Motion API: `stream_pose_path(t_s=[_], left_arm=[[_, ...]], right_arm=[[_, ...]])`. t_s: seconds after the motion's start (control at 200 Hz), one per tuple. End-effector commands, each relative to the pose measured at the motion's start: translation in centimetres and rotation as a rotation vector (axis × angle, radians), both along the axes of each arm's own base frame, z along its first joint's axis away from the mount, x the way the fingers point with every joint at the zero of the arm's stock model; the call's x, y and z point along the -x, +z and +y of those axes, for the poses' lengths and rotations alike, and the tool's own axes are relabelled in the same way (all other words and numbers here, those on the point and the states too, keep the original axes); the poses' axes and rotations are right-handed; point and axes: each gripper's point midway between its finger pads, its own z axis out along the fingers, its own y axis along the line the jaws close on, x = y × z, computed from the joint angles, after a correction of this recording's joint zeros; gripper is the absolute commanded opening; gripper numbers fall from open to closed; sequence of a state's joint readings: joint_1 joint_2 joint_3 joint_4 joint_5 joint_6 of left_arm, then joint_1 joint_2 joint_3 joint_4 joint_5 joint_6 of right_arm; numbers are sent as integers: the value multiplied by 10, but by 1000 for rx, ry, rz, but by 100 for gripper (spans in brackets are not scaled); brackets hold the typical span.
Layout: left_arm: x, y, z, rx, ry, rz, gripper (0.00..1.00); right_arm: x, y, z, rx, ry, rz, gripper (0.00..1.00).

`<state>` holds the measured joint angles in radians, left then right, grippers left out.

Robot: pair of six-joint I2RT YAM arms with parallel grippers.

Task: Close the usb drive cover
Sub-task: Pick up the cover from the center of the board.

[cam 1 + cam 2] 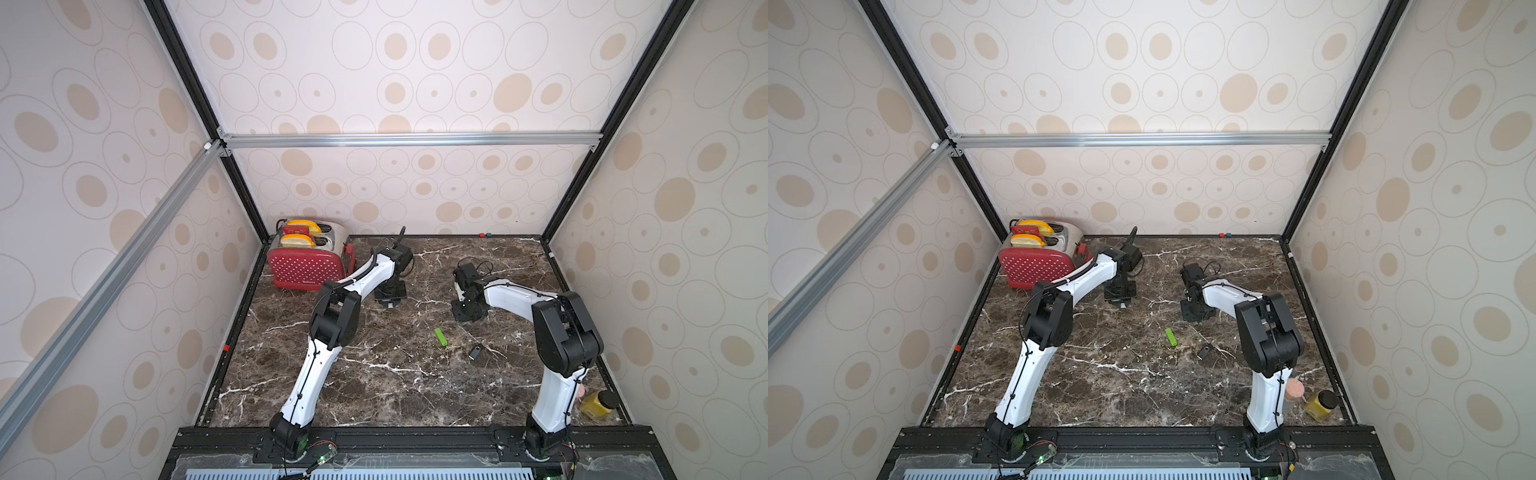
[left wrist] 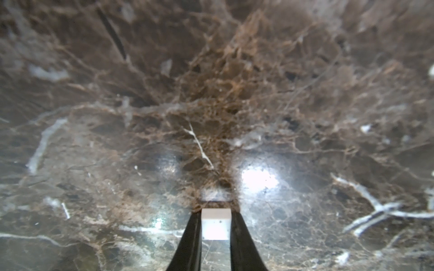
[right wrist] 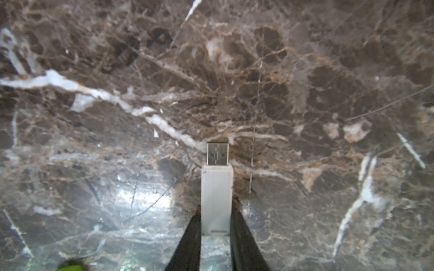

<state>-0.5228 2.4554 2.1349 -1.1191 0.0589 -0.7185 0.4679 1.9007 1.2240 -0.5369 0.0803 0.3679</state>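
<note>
Right end effector (image 3: 216,211) grips the white usb drive (image 3: 217,187), plug bare, left end effector (image 2: 215,212) pinches its cover (image 2: 215,226), bare table (image 1: 374,395) between them (green stick (image 1: 441,337), black stick (image 1: 475,353) nearby; toaster (image 1: 305,268) at back-left corner).

White usb drive (image 3: 217,199), white cover (image 2: 215,224), brown table (image 3: 328,93)

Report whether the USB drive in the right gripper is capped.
Uncapped. The metal plug sticks out bare from the white USB drive held by the right gripper; the white cover is apart, pinched in the left gripper.
</note>
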Motion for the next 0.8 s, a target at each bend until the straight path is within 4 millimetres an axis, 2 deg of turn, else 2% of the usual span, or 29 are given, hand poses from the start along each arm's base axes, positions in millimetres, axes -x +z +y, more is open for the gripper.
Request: stream_pose_path(t_s=[0.0,0.07,0.346,0.591,0.796], left_arm=[[13,-58,15,-72,-1,85,9],[13,-57,15,-73,-4,83,0],[12,-52,18,-86,-17,66,0],[7,-37,17,-65,-8,24,0],[2,-19,11,-24,4,-27,0]], right_arm=[[15,-16,-1,23,19,70,24],[15,-16,-1,24,17,70,24],[14,-17,-1,27,19,71,24],[15,-16,-2,29,15,68,18],[17,-9,-2,17,14,55,3]])
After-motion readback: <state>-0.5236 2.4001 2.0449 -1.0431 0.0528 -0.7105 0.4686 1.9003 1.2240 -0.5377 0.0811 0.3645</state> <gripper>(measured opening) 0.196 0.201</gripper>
